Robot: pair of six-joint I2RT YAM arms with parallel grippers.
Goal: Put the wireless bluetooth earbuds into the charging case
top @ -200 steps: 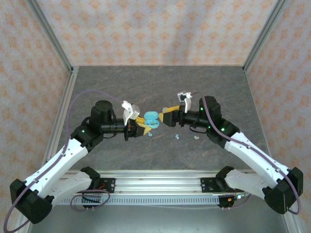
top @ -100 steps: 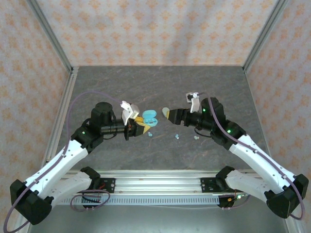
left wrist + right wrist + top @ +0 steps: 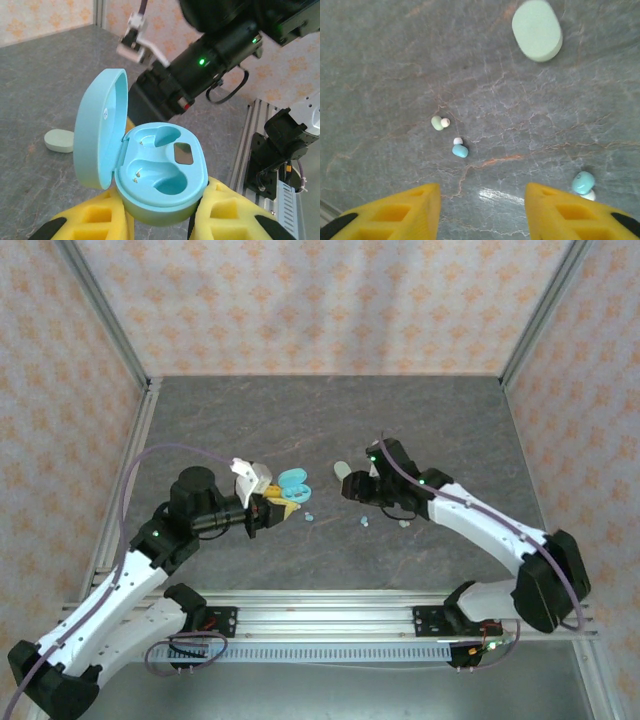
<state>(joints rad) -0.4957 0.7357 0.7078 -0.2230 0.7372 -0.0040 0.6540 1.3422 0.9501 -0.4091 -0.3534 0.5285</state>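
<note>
Now for the pick-up: the left claw (image 3: 160, 220) is clamped on the open blue charging case (image 3: 160, 175), lid up, both sockets empty. The right claw (image 3: 482, 210) hangs over the bench (image 3: 380, 60), fingers apart, nothing between them. A blue earbud (image 3: 460, 149) lies just ahead of the gap, with a mint earbud (image 3: 440, 122) close beside it. Next call: drop squarely on one and spare its neighbour. Another blue earbud lies by the right finger; the closed mint case (image 3: 537, 30) sits well clear.

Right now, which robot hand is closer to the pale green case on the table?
Right. The right gripper hangs open over the table close to the green case. The left gripper is farther off to its left, holding the open blue case.
</note>
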